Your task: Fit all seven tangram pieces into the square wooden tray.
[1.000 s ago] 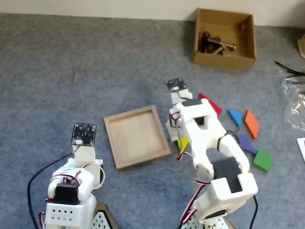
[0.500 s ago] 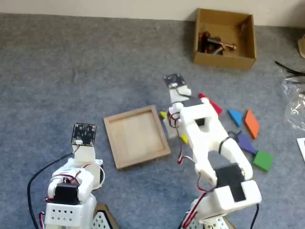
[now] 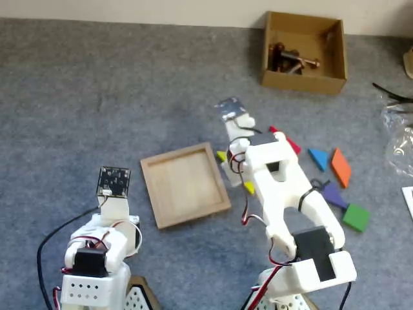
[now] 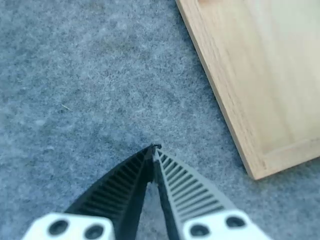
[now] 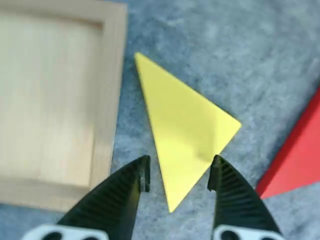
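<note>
The square wooden tray (image 3: pixel 186 184) lies empty on the grey carpet. A yellow triangle (image 5: pixel 182 127) lies flat just beside its rim (image 5: pixel 112 100). My right gripper (image 5: pixel 179 172) is open above the triangle, with one finger on each side of its narrow end. From above, yellow tips (image 3: pixel 221 155) poke out from under my right arm (image 3: pixel 271 161). The red triangle (image 3: pixel 284 139) lies just beyond. Blue (image 3: pixel 317 158), orange (image 3: pixel 341 166), purple (image 3: pixel 334 194) and green (image 3: pixel 356 217) pieces lie further right. My left gripper (image 4: pixel 152 150) is shut over bare carpet, near a tray corner (image 4: pixel 255 167).
A cardboard box (image 3: pixel 303 51) holding small objects stands at the far edge of the carpet. A clear plastic bag (image 3: pixel 400 139) lies at the right edge. Open carpet stretches left of and beyond the tray.
My right arm has swung left and slightly farther away, toward the tray. A yellow tip now shows by the tray's far right corner. The left arm has kept still.
</note>
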Available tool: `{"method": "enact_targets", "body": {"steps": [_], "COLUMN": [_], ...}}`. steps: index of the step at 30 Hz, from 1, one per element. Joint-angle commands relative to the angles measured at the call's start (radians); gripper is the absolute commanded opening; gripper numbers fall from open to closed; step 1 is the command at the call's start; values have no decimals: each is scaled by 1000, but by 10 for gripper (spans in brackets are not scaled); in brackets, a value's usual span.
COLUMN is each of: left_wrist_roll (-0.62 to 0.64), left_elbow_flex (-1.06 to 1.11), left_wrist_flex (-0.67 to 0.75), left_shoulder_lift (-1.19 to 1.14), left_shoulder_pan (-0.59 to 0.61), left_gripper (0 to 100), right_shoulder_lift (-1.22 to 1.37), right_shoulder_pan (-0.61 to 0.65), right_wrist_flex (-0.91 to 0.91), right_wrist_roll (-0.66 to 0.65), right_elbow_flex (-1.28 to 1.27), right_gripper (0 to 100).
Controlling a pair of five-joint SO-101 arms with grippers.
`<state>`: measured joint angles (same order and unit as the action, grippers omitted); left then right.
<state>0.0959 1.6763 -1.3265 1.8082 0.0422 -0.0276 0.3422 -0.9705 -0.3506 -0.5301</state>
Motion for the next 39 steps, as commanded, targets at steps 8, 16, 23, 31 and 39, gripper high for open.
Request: {"method": "enact_targets", "body": {"steps": [8,16,23,31,39], "left_wrist_roll": [8,8,8,8,8], "left_elbow_flex": [19,19,19,19,19], "left_wrist_flex": [2,2,2,2,2], "left_shoulder_lift": [7,7,7,7,7], "left_shoulder_pan": [-15,-15,-15,-15,-15], "left_gripper": [5,5,5,5,5], "right_shoulder_lift": [-59,-56,-22,225,467], "right_shoulder_pan": [8,-8,-27,-51,-48], "right_wrist_flex": [-59,-61,-246,-519,-627], "right_wrist_roll": [-284,-301,-399,-393,-376], "right_elbow_flex": [45,136,361,746,923], "right_gripper": [182,184,185,185,227]}}
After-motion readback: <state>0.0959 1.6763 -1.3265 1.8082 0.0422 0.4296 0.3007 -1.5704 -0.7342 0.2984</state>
